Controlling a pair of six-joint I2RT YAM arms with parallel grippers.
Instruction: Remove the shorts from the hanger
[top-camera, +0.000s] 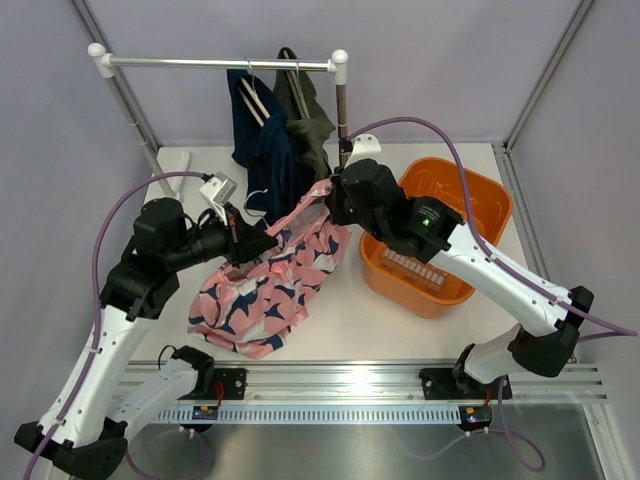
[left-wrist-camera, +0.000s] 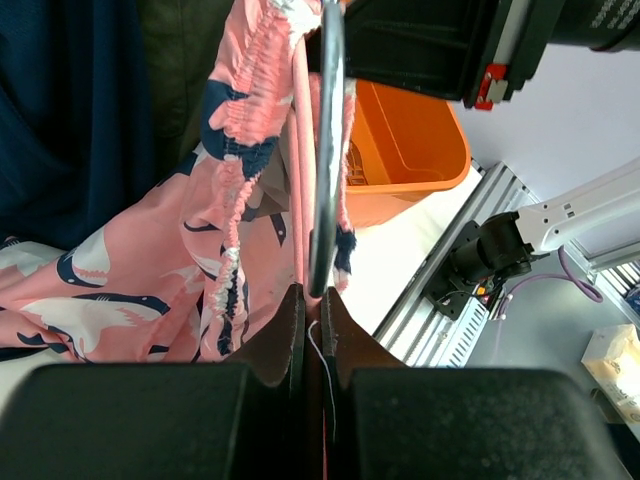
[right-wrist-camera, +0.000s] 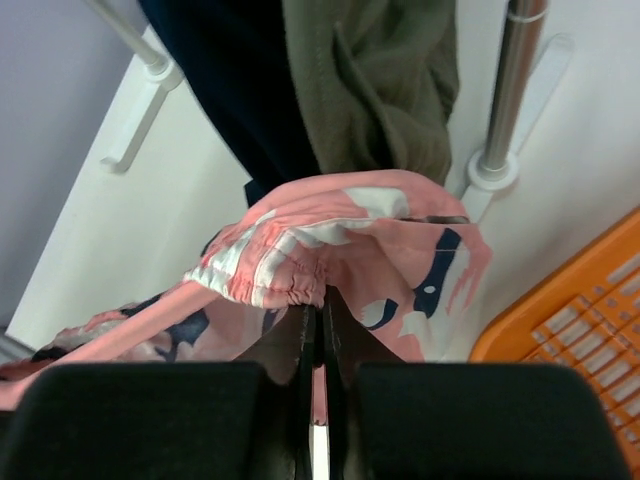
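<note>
**A:** What is each tool doing?

**B:** The left tool (left-wrist-camera: 313, 298) is pinching down narrow on the metal hanger (left-wrist-camera: 326, 150), whose wire is running up and away from its fingertips. The right tool (right-wrist-camera: 318, 310) is clamping the elastic waistband of the pink shorts (top-camera: 270, 290), with no gap showing between its jaws.

**A:** And where are those shorts lying?

**B:** They are stretching between the 2 tools, and most of the cloth is sagging below the left tool onto the bench (top-camera: 380, 320). The waistband is still wrapping the wire, so I am judging them not yet free.

**A:** What are you worrying about?

**B:** If the tools pull apart along the wire, the elastic could snag on the hanger's end. That could twist the thin wire out of the left tool's pinch. The right tool is gripping only a fold of waistband, so the cloth could slip out under a hard tug. The navy shorts (top-camera: 258, 140) and olive shorts (top-camera: 312, 125) are hanging just beyond the right tool, and a wide swing could drag them along.

**A:** Counts?

**B:** I am counting 3 shorts: 1 pink, 1 navy and 1 olive. The navy and olive pairs are hanging from 1 rail (top-camera: 200, 62). I am counting 3 hangers, though the olive pair is hiding most of its own. There is 1 orange basket (top-camera: 480, 195) sitting beside the right tool's arm, and there are 2 tools.
</note>
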